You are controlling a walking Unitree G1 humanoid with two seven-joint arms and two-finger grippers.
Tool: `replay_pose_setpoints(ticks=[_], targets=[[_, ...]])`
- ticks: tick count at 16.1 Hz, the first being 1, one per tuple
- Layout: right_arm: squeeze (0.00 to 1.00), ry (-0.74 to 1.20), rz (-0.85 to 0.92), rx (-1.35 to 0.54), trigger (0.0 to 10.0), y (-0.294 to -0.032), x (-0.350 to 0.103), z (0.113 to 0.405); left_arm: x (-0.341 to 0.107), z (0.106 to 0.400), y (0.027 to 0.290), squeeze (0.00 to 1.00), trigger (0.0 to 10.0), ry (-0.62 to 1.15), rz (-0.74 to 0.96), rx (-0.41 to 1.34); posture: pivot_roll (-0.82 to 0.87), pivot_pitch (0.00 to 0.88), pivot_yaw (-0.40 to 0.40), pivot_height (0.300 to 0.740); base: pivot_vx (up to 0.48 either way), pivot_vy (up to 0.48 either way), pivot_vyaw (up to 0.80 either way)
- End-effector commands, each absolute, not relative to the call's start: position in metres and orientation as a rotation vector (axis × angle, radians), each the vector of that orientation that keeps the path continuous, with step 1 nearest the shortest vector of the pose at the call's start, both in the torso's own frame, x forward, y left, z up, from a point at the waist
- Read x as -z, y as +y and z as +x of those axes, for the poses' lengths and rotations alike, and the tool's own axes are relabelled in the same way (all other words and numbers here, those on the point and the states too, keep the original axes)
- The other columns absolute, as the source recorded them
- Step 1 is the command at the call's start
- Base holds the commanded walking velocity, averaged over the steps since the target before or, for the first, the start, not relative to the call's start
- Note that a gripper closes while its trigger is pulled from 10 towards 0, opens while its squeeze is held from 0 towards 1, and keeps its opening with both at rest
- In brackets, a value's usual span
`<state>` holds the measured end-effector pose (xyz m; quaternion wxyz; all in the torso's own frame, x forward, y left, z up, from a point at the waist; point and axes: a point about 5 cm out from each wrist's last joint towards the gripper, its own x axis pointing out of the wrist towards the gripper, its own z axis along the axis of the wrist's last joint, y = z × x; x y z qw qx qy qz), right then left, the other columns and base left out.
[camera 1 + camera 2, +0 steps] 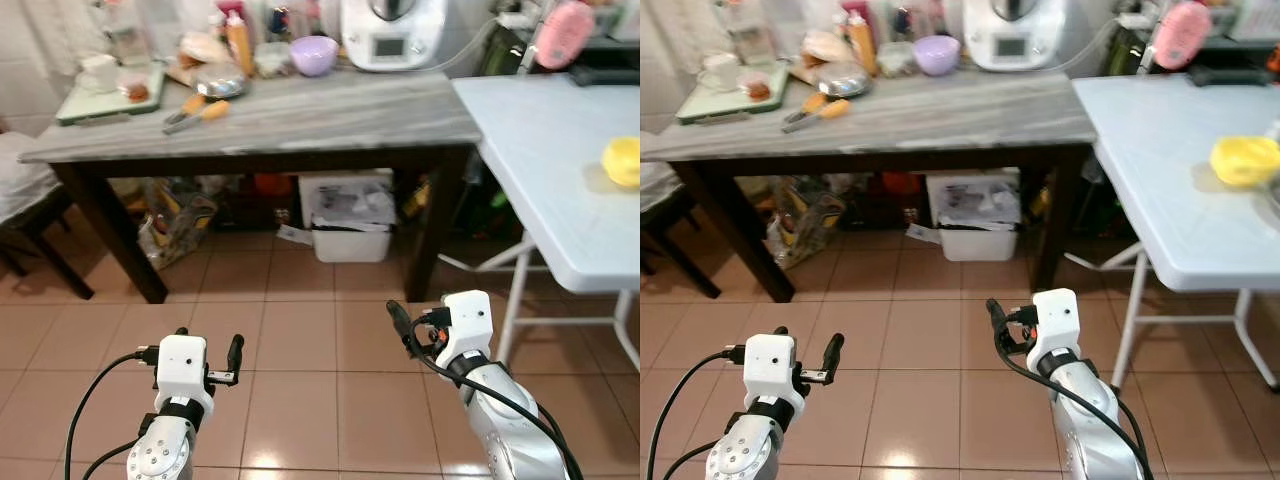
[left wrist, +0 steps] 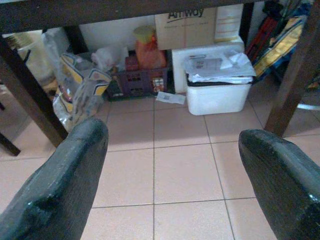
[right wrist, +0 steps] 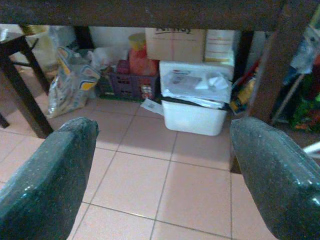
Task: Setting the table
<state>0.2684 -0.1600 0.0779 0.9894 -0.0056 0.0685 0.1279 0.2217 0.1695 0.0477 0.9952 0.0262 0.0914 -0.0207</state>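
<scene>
Bowl [image 1: 313, 54] sits at the back of the grey tabletop [image 1: 300, 115], so the left hand [image 1: 207, 352] and right hand [image 1: 425, 325], both spread and empty, should rise before reaching.

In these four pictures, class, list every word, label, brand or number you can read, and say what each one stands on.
"Amway": on the brown cardboard box under the dark table, top edge cut off.
Printed paper on the white bin: too small to read.
Display of the white kitchen appliance: too blurred to read.
Print on the yellow-patterned bag: unreadable.
</scene>
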Motion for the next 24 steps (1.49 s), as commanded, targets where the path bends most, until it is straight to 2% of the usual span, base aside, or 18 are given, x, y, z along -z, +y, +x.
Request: replay_pose_setpoints(ticks=[1,6,11,19,24], targets=[[0.00,0.116,-0.009,-0.250,10.0,-0.159,-0.082,0.269,-0.048,0.221,0.175,0.00,10.0,0.187,0.072,0.020,-0.13,0.086,0.085,0.740,0.000,0.000,0.00],[0.00,0.116,-0.009,-0.248,10.0,-0.158,-0.082,0.269,-0.048,0.223,0.174,0.00,10.0,0.190,0.074,0.022,-0.13,0.086,0.087,0.740,0.000,0.000,0.00],[0.00,0.113,-0.010,-0.246,10.0,-0.158,-0.082,0.270,-0.049,0.224,0.174,0.00,10.0,0.189,0.078,0.025,-0.13,0.085,0.089,0.740,0.000,-0.256,0.00],[0.00,0.111,-0.007,-0.243,10.0,-0.157,-0.082,0.269,-0.051,0.226,0.173,0.00,10.0,0.177,0.076,0.042,-0.13,0.085,0.094,0.740,0.000,0.000,0.00],[0.00,0.092,-0.009,-0.259,10.0,-0.155,-0.087,0.271,-0.066,0.223,0.188,0.00,10.0,0.150,0.163,0.052,-0.12,0.091,0.095,0.740,0.000,0.000,0.00]])
